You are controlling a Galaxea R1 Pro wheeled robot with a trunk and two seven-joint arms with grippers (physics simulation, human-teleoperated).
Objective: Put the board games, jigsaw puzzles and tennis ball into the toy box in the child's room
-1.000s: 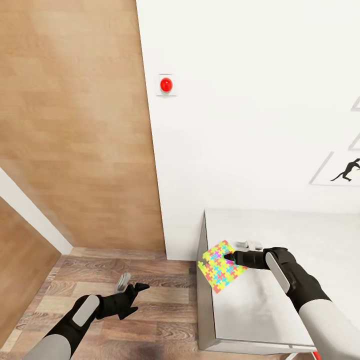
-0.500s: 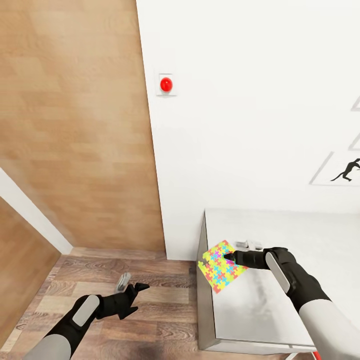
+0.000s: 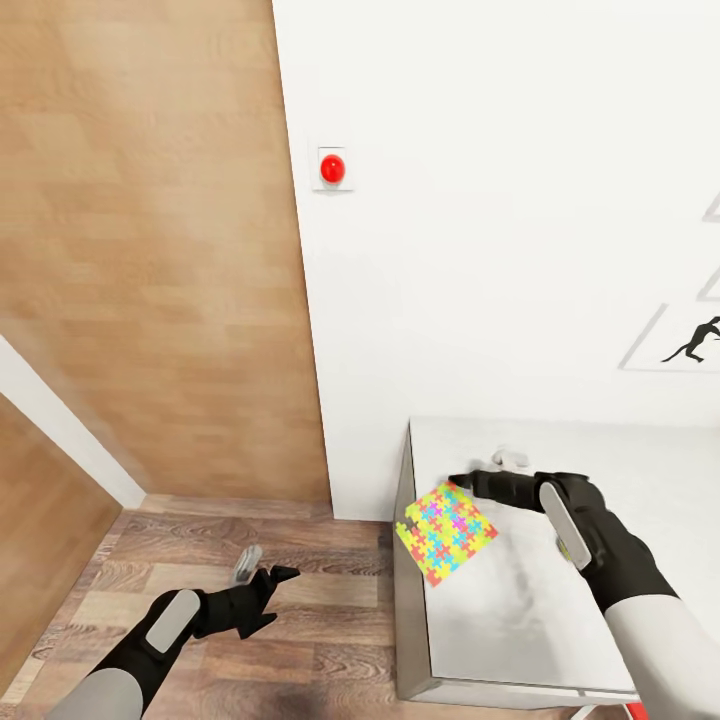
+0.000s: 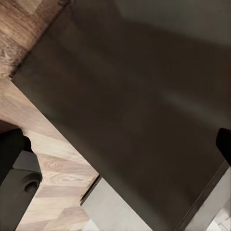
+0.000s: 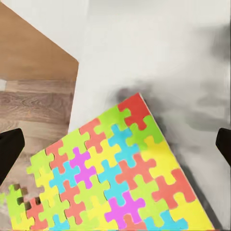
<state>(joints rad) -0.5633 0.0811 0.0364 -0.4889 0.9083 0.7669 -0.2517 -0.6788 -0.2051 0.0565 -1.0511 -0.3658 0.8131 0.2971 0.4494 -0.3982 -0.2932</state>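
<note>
Right end effector (image 3: 487,472) hovers open-fingered above the jigsaw puzzle (image 3: 446,533).

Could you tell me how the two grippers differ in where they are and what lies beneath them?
The left gripper hangs low above the wood floor, while the right gripper is above the table. The right has the puzzle just beneath; the left has no toy near. Both are open and empty.
</note>
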